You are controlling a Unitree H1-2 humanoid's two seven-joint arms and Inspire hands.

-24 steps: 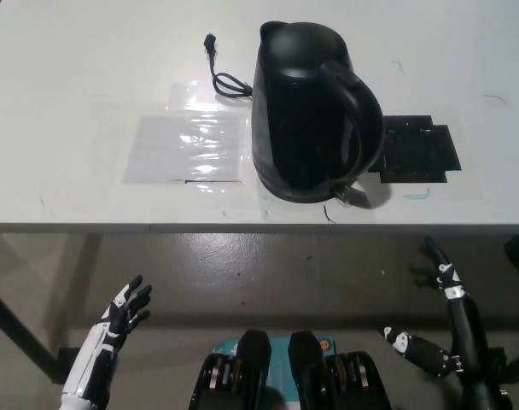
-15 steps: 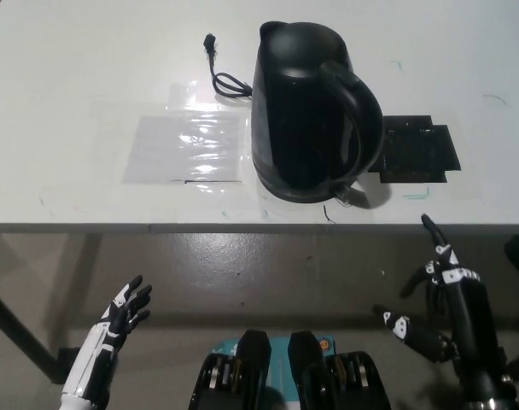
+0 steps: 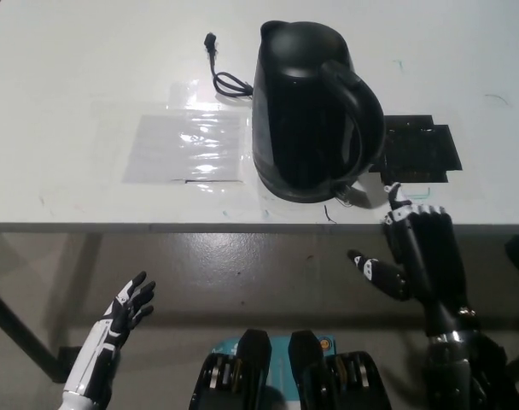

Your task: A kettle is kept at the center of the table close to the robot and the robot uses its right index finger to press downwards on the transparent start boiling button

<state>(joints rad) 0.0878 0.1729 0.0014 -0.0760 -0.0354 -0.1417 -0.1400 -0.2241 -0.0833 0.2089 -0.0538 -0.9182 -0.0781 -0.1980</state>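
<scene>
My right hand [image 3: 417, 252] hovers at the table [image 3: 72, 68] edge near the kettle [image 3: 306, 111], fingers apart, holding nothing; left hand [image 3: 127, 309] hangs low, fingers spread.

Clear plastic sheet [image 3: 187, 147], black mat [image 3: 417, 152] on table [image 3: 63, 68].

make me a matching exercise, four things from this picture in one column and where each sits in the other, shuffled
Things:
1. kettle
2. left hand
3. right hand
4. clear plastic sheet

Places:
A. below the table edge, lower left, fingers spread
B. raised at the near table edge, just right of the kettle's base
C. flat on the table, left of the kettle
D. upright at the table's centre

Pairs: 1-D, 2-A, 3-B, 4-C
</scene>
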